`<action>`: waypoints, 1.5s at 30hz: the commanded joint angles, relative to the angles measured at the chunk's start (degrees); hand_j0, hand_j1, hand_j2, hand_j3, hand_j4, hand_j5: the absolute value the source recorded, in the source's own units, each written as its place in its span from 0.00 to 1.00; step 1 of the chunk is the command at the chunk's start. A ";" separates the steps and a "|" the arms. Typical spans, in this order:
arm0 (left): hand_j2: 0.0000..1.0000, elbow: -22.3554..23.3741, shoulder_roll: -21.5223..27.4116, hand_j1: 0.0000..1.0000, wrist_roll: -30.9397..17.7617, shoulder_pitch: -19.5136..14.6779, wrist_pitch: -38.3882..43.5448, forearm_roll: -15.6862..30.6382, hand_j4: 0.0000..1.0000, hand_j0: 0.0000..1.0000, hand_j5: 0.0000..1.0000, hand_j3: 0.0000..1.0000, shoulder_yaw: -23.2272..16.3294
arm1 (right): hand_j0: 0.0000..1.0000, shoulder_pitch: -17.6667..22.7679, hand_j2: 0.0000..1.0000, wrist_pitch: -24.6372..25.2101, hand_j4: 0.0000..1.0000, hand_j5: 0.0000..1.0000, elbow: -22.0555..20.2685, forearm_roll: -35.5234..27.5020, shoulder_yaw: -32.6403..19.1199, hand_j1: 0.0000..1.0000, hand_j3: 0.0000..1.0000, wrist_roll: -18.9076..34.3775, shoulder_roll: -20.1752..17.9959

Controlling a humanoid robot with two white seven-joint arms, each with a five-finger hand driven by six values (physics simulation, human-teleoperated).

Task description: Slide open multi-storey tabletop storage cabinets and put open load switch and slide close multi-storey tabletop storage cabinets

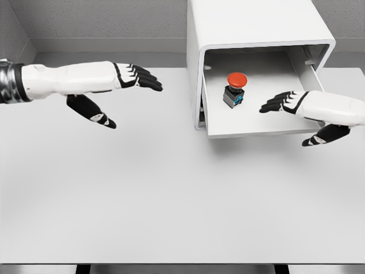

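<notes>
White cabinet [259, 23] upper right, drawer [256, 123] slid out; red-capped load switch [235, 89] inside. Right hand [311, 111] beside it, fingers spread, empty. Left hand [114, 91] upper left, spread, idle over counter [171, 200].

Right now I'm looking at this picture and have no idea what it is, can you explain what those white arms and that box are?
This is a simulated humanoid robot, seen from a camera on its head, looking down at a pale grey table. Its two white arms end in five-finger hands with black fingers. The left hand hovers open over the table; the right hand is open beside the drawer, holding nothing. The white tabletop storage cabinet has its drawer pulled out. Inside sits a red-capped push-button switch with a grey base.
</notes>
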 commanded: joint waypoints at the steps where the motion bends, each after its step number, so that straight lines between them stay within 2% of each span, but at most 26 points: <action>1: 1.00 0.28 0.34 1.00 0.03 0.00 0.18 0.44 1.00 1.00 1.00 1.00 0.09 | 1.00 0.00 1.00 0.12 1.00 1.00 0.44 -0.06 -0.12 1.00 1.00 0.06 0.28; 8: 1.00 0.72 0.61 1.00 0.03 1.41 0.18 0.44 1.00 1.00 1.00 1.00 0.27 | 1.00 -1.23 1.00 0.12 1.00 1.00 3.08 1.26 -0.12 1.00 1.00 0.06 1.42; 10: 1.00 0.72 2.80 1.00 0.03 1.58 0.18 0.44 1.00 1.00 1.00 1.00 0.36 | 1.00 -1.32 1.00 0.12 1.00 1.00 3.35 1.52 -0.12 1.00 1.00 0.06 1.95; 13: 1.00 3.70 2.80 1.00 0.03 2.11 0.18 0.53 1.00 1.00 1.00 1.00 0.27 | 1.00 -1.32 1.00 0.12 1.00 1.00 3.35 1.70 -0.12 1.00 1.00 0.06 2.65; 16: 1.00 3.70 2.89 1.00 0.03 2.81 0.18 0.53 1.00 1.00 1.00 1.00 0.36 | 1.00 -1.93 1.00 0.12 1.00 1.00 3.61 1.70 -0.12 1.00 1.00 0.94 3.53; 33: 1.00 3.79 4.56 1.00 0.03 2.99 0.18 0.53 1.00 1.00 1.00 1.00 0.44 | 1.00 -6.50 1.00 0.12 1.00 1.00 17.23 5.57 0.06 1.00 1.00 1.38 12.76; 36: 1.00 3.79 4.56 1.00 0.03 2.99 0.18 0.53 1.00 1.00 1.00 1.00 0.44 | 1.00 -6.50 1.00 0.12 1.00 1.00 16.53 5.92 -0.03 1.00 1.00 1.29 12.76; 38: 1.00 3.88 4.56 1.00 0.03 2.99 0.18 0.53 1.00 1.00 1.00 1.00 0.44 | 1.00 -6.59 1.00 0.12 1.00 1.00 13.90 5.92 -0.03 1.00 1.00 1.20 12.06; 40: 1.00 3.88 4.56 1.00 0.03 2.99 0.18 0.53 1.00 1.00 1.00 1.00 0.44 | 1.00 -6.59 1.00 0.12 1.00 1.00 9.42 5.92 -0.20 1.00 1.00 1.12 10.13; 43: 1.00 4.32 4.56 1.00 0.03 2.99 0.18 0.61 1.00 1.00 1.00 1.00 0.45 | 1.00 -6.24 1.00 0.12 1.00 1.00 1.15 5.66 -1.96 1.00 1.00 0.32 5.03; 45: 1.00 4.50 4.56 1.00 0.03 2.99 0.18 0.61 1.00 1.00 1.00 1.00 0.44 | 1.00 -5.89 1.00 0.12 1.00 1.00 -1.66 5.30 -1.96 1.00 1.00 -1.26 2.21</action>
